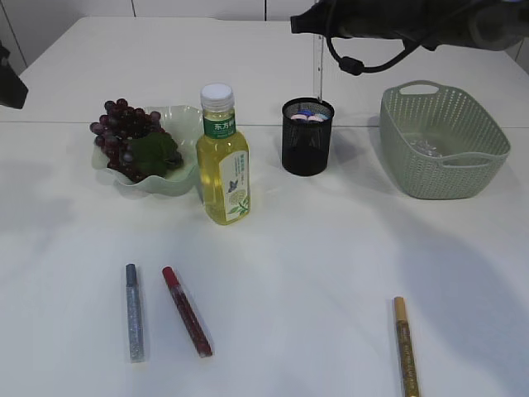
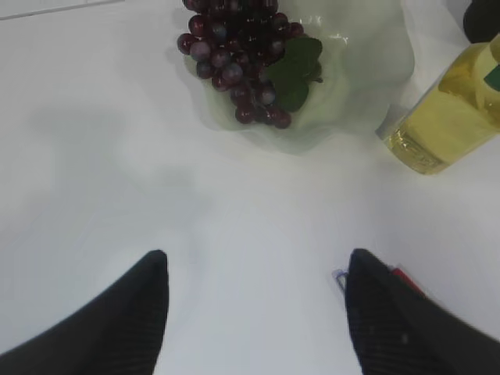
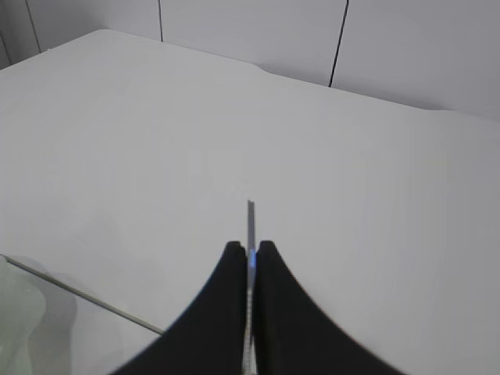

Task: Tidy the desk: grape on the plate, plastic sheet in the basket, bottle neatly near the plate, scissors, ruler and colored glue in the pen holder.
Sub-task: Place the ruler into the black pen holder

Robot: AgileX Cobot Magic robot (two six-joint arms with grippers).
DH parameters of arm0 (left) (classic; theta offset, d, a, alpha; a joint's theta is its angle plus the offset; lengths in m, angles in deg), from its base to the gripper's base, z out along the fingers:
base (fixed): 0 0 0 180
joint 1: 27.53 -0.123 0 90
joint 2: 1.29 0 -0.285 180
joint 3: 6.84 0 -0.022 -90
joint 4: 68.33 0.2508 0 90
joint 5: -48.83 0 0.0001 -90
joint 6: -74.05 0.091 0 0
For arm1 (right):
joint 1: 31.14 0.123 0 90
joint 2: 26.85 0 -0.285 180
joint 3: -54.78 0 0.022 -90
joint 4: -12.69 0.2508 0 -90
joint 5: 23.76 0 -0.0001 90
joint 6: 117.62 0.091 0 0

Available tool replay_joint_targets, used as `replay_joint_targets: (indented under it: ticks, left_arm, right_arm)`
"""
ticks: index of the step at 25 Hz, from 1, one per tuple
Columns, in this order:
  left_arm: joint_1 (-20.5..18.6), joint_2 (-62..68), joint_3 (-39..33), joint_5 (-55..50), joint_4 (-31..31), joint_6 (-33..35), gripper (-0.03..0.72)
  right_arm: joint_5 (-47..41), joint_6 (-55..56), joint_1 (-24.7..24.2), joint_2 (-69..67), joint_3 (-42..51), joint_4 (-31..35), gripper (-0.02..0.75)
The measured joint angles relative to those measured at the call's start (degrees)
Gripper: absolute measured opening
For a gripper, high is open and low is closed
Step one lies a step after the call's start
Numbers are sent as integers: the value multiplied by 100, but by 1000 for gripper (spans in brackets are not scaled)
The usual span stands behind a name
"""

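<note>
My right gripper (image 3: 250, 246) is shut on a thin clear ruler (image 3: 251, 215). It holds the ruler (image 1: 318, 66) upright over the black pen holder (image 1: 307, 141), lower end at the holder's mouth. Pink and blue scissors handles (image 1: 307, 117) show inside the holder. The grape bunch (image 1: 124, 132) lies on the pale green plate (image 1: 183, 169), and the yellow bottle (image 1: 223, 165) stands beside it. Silver (image 1: 133, 313), red (image 1: 187, 312) and gold (image 1: 405, 339) glue sticks lie on the table. My left gripper (image 2: 256, 254) hangs open and empty above the table, short of the grapes (image 2: 234, 47).
The green basket (image 1: 442, 141) stands at the right with something clear inside (image 1: 426, 149). A dark part of the left arm (image 1: 10, 78) shows at the left edge. The tips of the silver (image 2: 340, 277) and red (image 2: 406, 281) glue sticks show beside my left gripper's right finger.
</note>
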Motion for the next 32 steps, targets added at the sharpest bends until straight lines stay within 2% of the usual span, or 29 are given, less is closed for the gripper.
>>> replay_joint_targets:
  ticks: [12,26,28,32]
  left_arm:
    - [0,0,0,103,0,0,511]
    - [0,0,0,103,0,0,510]
    - [0,0,0,103,0,0,510]
    - [0,0,0,103,0,0,510]
  right_arm:
    - [-863,0,0,-24,-311,197,15]
    - [-936,-180,0,-425,-324,197,22]
    - [-941,-180,0,-452,-324,197,72]
    - [-952,-184,0,-452,-327,232,274]
